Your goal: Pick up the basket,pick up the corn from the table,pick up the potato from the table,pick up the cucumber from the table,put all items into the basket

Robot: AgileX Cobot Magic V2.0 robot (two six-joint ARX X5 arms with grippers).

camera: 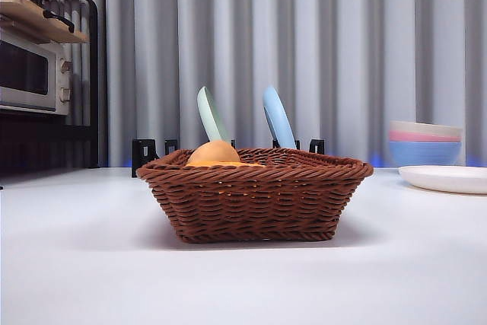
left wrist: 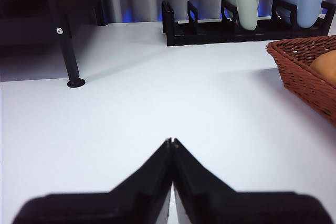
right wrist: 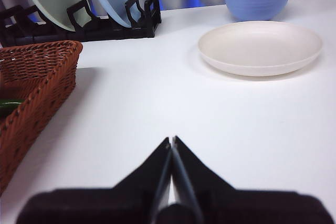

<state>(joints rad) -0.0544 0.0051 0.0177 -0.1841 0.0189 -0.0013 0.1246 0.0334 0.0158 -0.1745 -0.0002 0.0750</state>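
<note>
The reddish-brown wicker basket (camera: 255, 195) stands on the white table in the middle of the front view. The tan potato (camera: 214, 152) rises above its rim, and a thin orange-yellow sliver beside it looks like the corn (camera: 234, 164). A bit of the green cucumber (right wrist: 8, 105) shows inside the basket (right wrist: 39, 74) in the right wrist view. My left gripper (left wrist: 171, 141) is shut and empty over bare table, with the basket (left wrist: 304, 72) and potato (left wrist: 326, 65) off to one side. My right gripper (right wrist: 171, 140) is shut and empty beside the basket. Neither arm shows in the front view.
A black dish rack (camera: 144, 154) behind the basket holds a pale green plate (camera: 211, 114) and a blue plate (camera: 278, 118). Stacked bowls (camera: 424, 142) and a white plate (camera: 445, 178) sit at the right. A microwave (camera: 30, 74) on a black shelf stands at the left.
</note>
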